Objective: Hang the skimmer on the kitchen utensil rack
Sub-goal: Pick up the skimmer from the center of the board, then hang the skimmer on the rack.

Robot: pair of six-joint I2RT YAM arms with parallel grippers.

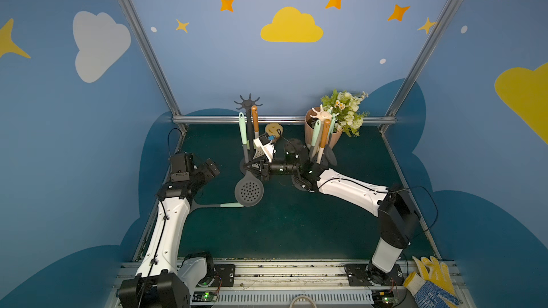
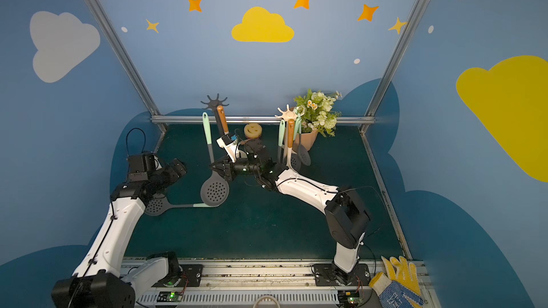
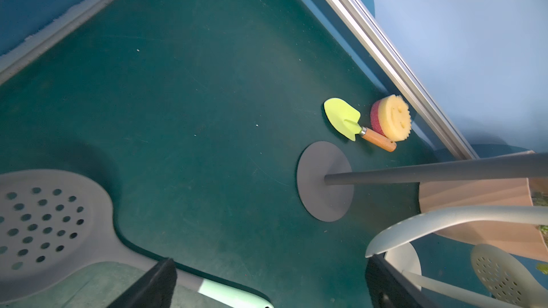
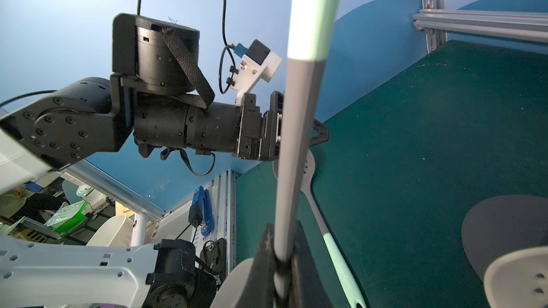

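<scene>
My right gripper (image 1: 250,168) (image 4: 281,262) is shut on the grey shaft of a skimmer (image 1: 249,192) (image 4: 302,99). The skimmer stands nearly upright, its perforated head low and its mint handle up beside the dark utensil rack (image 1: 249,102). Whether its handle touches a hook I cannot tell. A second skimmer (image 2: 155,205) (image 3: 44,226) lies flat on the mat under my left arm. My left gripper (image 1: 215,167) (image 3: 269,288) hangs open above that one's handle, holding nothing.
An orange-handled utensil (image 1: 254,119) hangs on the dark rack, whose round base (image 3: 324,182) rests on the mat. A cream rack (image 1: 321,114) with several utensils stands by the flower pot (image 1: 324,137). A green trowel (image 3: 344,118) and a smiley sponge (image 3: 391,117) lie at the back rail. Gloves (image 1: 430,282) lie front right.
</scene>
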